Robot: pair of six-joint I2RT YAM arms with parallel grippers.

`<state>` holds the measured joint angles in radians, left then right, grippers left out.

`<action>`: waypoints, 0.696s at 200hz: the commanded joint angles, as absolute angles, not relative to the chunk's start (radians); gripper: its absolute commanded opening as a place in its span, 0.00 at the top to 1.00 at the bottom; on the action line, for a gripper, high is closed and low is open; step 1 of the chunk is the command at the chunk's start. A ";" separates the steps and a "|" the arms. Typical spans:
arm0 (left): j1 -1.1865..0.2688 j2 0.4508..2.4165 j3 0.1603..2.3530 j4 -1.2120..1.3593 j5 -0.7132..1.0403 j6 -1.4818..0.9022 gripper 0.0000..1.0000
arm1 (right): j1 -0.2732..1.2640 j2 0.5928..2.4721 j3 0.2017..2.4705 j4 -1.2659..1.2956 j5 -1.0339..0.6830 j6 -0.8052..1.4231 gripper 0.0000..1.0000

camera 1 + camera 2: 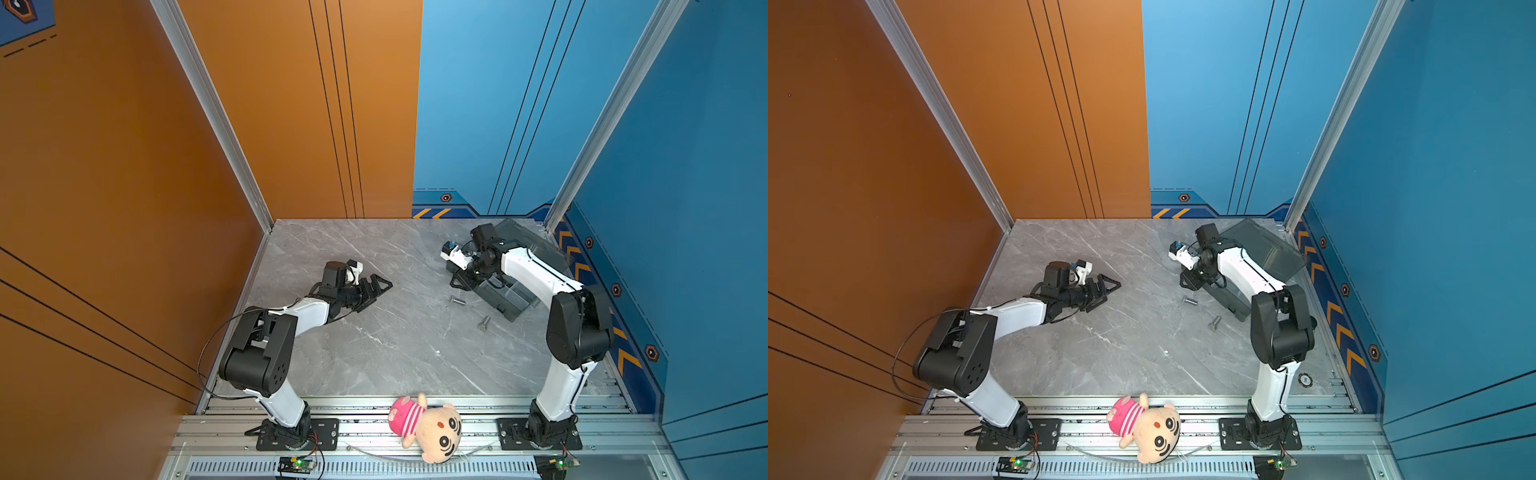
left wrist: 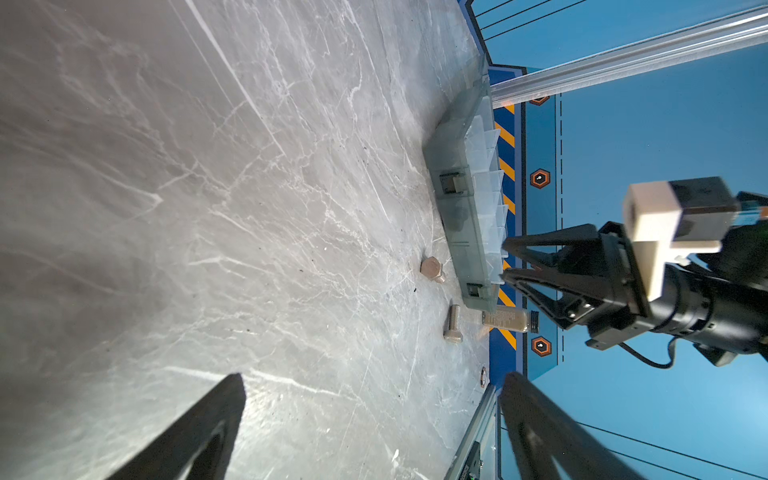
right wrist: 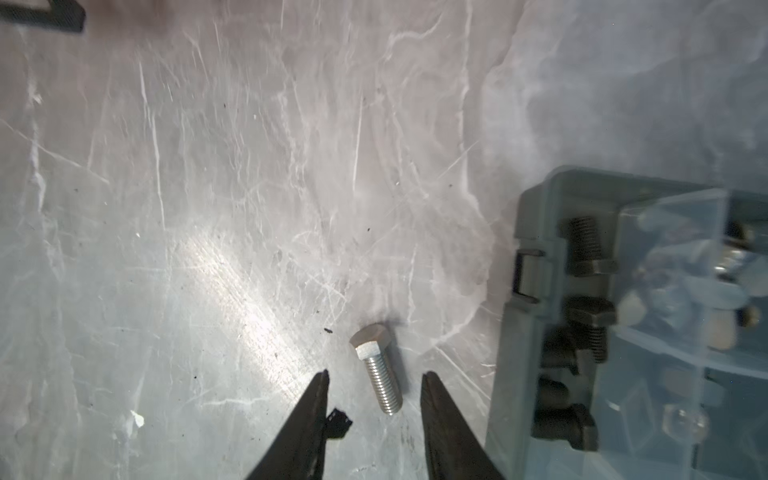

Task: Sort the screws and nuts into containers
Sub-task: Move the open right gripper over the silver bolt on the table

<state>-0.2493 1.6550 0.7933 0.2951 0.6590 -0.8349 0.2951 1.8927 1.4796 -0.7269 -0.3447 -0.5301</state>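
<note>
Pickup in hand: the right fingers (image 3: 309, 415) stand apart astride a silver bolt (image 3: 376, 368) on the worktop (image 3: 208, 208) beside the box (image 3: 532, 353). The likely next move is a square close on its shank. The left fingers (image 2: 224, 399) hang spread, empty.

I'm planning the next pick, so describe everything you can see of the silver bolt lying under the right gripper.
The silver bolt has a hex head and a threaded shank, bright metal by its look. It lies flat on the grey marbled table, beside the organizer box but apart from it. The right gripper hangs above it, jaws open to either side of the shank, not touching. Only the table touches it.
</note>
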 commanded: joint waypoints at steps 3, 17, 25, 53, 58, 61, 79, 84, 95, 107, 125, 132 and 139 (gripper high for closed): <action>-0.248 1.634 0.792 0.294 0.664 -0.815 0.02 | 0.324 1.944 1.479 -0.806 -0.267 -0.568 0.62; -0.249 1.634 0.792 0.293 0.664 -0.814 0.02 | 0.330 1.955 1.478 -0.807 -0.254 -0.568 0.62; -0.249 1.635 0.793 0.295 0.665 -0.814 0.02 | 0.331 1.959 1.476 -0.806 -0.251 -0.568 0.62; -0.248 1.637 0.793 0.293 0.665 -0.816 0.02 | 0.337 1.974 1.476 -0.812 -0.223 -0.574 0.62; -0.248 1.637 0.793 0.293 0.664 -0.816 0.02 | 0.338 1.977 1.476 -0.815 -0.218 -0.574 0.61; -0.248 1.637 0.793 0.293 0.666 -0.816 0.02 | 0.338 1.978 1.477 -0.815 -0.215 -0.574 0.62; -0.247 1.641 0.796 0.294 0.666 -0.816 0.02 | 0.339 1.990 1.477 -0.822 -0.201 -0.577 0.61; -0.248 1.643 0.797 0.294 0.666 -0.816 0.02 | 0.341 1.994 1.476 -0.824 -0.196 -0.577 0.61; -0.248 1.645 0.798 0.293 0.668 -0.815 0.02 | 0.341 2.002 1.479 -0.827 -0.183 -0.578 0.61; -0.249 1.647 0.798 0.293 0.668 -0.815 0.02 | 0.342 2.013 1.482 -0.833 -0.175 -0.580 0.61; -0.248 1.648 0.798 0.294 0.667 -0.815 0.02 | 0.342 2.024 1.484 -0.839 -0.166 -0.581 0.61; -0.248 1.648 0.799 0.294 0.669 -0.815 0.02 | 0.342 2.028 1.484 -0.841 -0.163 -0.581 0.61; -0.247 1.648 0.798 0.294 0.669 -0.814 0.02 | 0.342 2.032 1.485 -0.842 -0.163 -0.583 0.61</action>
<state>-0.2489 1.6550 0.7933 0.2951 0.6590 -0.8349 0.3359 2.0060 1.4796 -0.7937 -0.1959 -0.5659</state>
